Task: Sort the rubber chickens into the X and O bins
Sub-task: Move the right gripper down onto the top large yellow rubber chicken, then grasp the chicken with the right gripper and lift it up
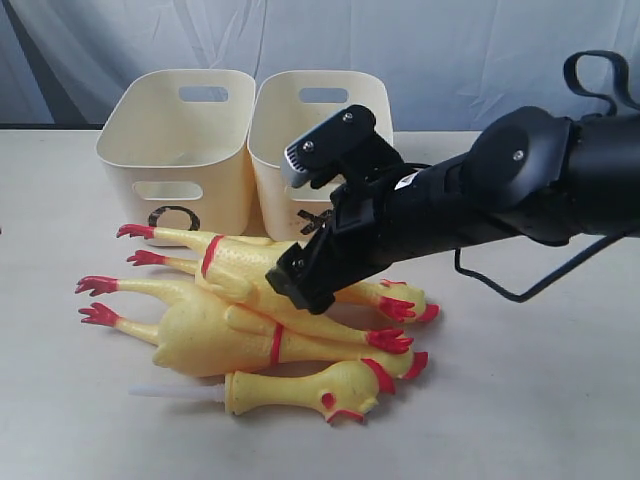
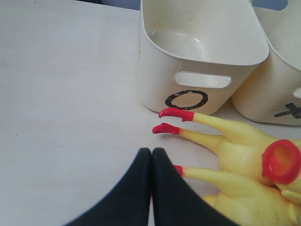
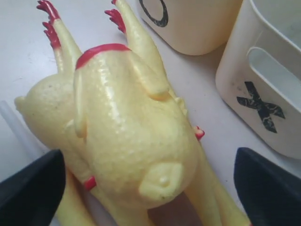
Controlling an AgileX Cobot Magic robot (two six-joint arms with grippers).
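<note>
Spread wide, my right end effector (image 3: 150,188) straddles the uppermost rubber chicken (image 3: 127,127) of the pile (image 1: 235,325) on the table (image 1: 530,400) just beside the O bin (image 1: 140,150) — light, squashy, slick, I judge — so I'd squeeze across its fat belly.

The right arm (image 1: 470,205) covers most of the X bin's (image 1: 272,205) mark and the piled rubber chickens' (image 1: 240,265) middles.

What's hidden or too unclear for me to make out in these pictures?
X bin: in the exterior view the right arm covers most of its mark; its wall hides its floor.
Left fingers: outside the exterior view; only the left wrist view shows them.
Top rubber chicken: its middle sits behind the right fingers in the exterior view.
</note>
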